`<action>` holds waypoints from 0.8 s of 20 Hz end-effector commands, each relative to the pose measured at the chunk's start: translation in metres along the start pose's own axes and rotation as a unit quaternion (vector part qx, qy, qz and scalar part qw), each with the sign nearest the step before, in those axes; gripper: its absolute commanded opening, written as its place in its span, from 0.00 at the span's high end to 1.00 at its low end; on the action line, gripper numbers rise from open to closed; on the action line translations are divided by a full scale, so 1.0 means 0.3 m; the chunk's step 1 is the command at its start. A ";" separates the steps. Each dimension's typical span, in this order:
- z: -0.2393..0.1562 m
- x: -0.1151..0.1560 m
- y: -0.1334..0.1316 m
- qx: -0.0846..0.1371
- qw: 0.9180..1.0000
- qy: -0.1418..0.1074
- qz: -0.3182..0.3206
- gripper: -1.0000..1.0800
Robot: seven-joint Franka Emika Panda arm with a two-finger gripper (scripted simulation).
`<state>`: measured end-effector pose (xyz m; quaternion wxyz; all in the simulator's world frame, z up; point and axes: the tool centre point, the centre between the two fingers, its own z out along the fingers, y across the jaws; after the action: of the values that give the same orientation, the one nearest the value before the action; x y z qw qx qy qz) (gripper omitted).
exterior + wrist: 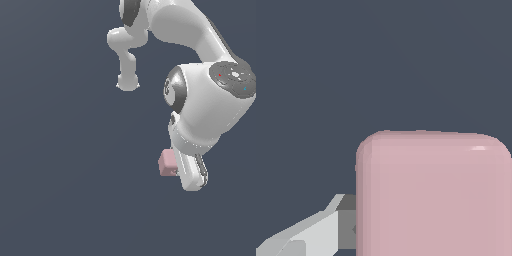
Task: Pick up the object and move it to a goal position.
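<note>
Pink cube (433,195) fills the wrist view, one finger (321,232) touching it; hand (186,172) grip unclear.

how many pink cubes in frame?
1. The cube sits against the pincer on the exterior view's right side, filling much of the wrist view. None visible elsewhere; the arm could hide more.
</note>
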<state>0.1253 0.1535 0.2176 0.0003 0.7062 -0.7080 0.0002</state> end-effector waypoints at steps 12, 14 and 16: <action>-0.055 -0.070 -0.059 0.000 1.000 0.000 0.000 1.00; -0.057 -0.073 -0.062 0.000 1.000 0.000 0.000 1.00; -0.059 -0.074 -0.064 0.000 1.000 0.000 0.000 1.00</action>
<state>0.1439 0.1752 0.2343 0.0003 0.7061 -0.7081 -0.0002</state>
